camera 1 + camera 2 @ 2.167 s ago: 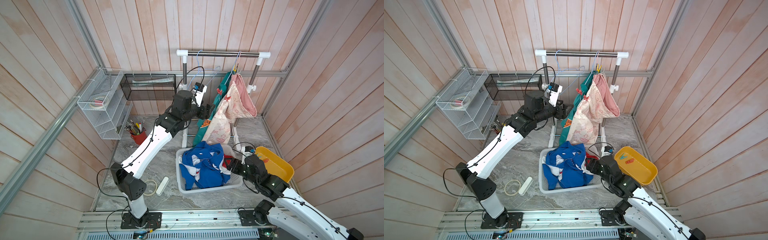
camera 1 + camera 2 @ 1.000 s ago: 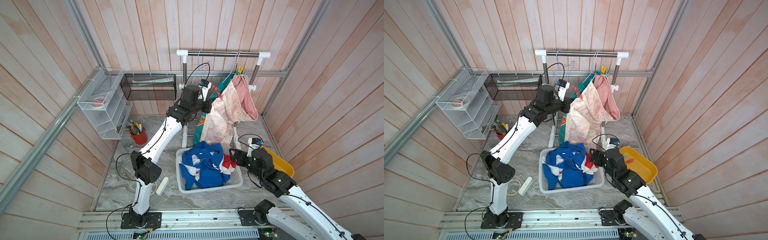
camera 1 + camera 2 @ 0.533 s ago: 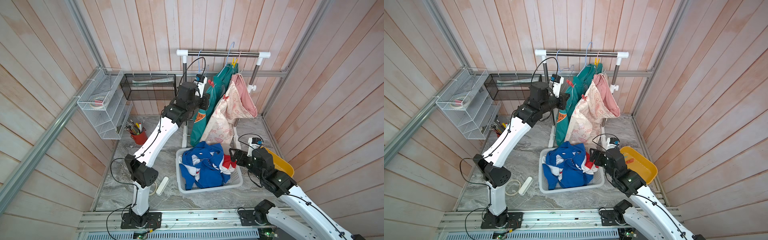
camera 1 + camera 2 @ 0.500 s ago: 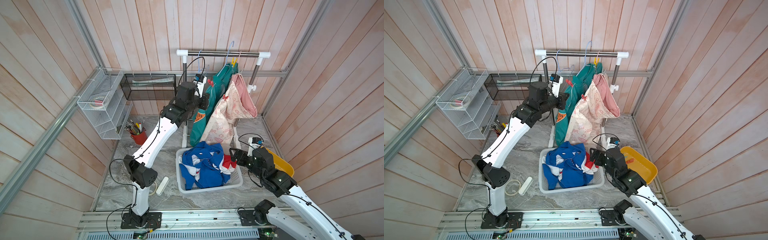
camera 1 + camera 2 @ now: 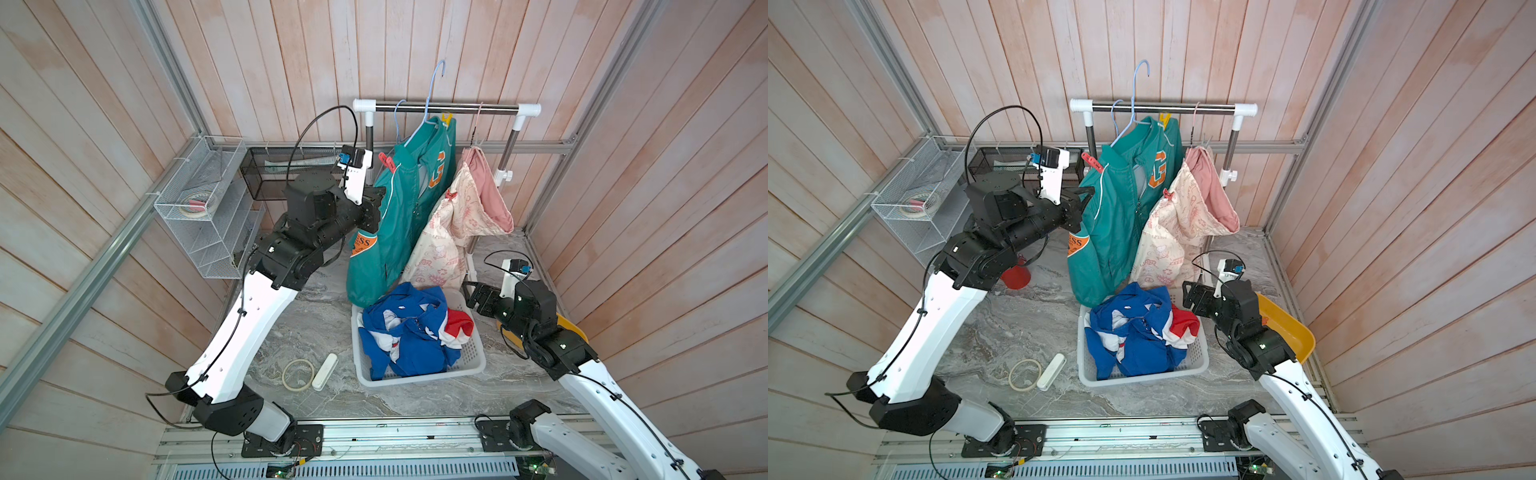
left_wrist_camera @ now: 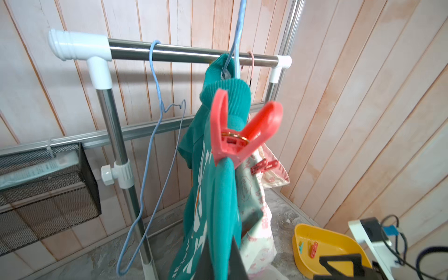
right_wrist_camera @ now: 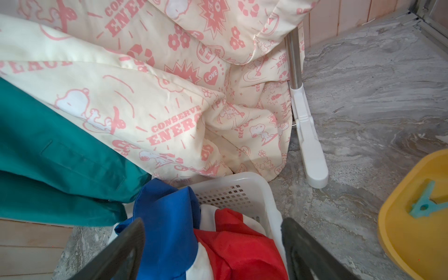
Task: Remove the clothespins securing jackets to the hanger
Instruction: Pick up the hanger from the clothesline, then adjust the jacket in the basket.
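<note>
Shifted since a second ago: teal jacket (image 5: 399, 224), out in front of cream jacket (image 5: 444, 241), hanger (image 6: 239, 24) hook up above rail (image 5: 478, 108). Coral clothespin (image 6: 240, 131): on teal shoulder, tails splayed, free of cloth. Looks light, rigid, springy; best pinched across both tails with soft cloth braced. Left gripper (image 5: 378, 197) clamped on teal fabric just below clip. Right gripper (image 7: 213, 228) wide apart, holding nothing, over basket (image 5: 480, 365).

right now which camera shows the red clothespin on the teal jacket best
The left wrist view: the red clothespin sits large and central, both handles, metal ring and its bite on the teal jacket clear. Both top views show only a tiny red clip at the jacket's shoulder. The right wrist view misses it.
</note>
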Robot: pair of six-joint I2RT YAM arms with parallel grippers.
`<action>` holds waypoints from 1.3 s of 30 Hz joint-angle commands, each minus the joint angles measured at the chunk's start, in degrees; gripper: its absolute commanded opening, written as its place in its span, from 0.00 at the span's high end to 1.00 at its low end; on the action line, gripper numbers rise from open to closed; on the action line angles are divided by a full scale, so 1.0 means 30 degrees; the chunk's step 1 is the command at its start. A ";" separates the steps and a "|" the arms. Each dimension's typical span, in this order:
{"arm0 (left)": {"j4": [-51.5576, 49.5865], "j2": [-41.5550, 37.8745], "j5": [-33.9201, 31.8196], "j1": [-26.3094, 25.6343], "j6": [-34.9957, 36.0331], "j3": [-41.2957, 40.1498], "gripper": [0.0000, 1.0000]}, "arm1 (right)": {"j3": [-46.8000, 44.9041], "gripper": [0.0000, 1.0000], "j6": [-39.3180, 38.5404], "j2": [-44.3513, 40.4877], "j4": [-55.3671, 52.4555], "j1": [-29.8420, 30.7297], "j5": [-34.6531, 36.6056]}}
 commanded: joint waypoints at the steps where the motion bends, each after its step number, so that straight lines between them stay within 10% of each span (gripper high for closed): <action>1: 0.2449 -0.2141 0.0500 -0.0013 0.0442 -0.0498 1.00 | 0.1043 0.11 -0.0602 0.0360 0.0546 -0.0179 -0.0783; 39: -0.4690 -1.3068 0.1907 -0.0006 0.0211 -0.1253 1.00 | 0.8238 0.12 -0.0764 0.6444 0.0930 -0.4417 -0.4042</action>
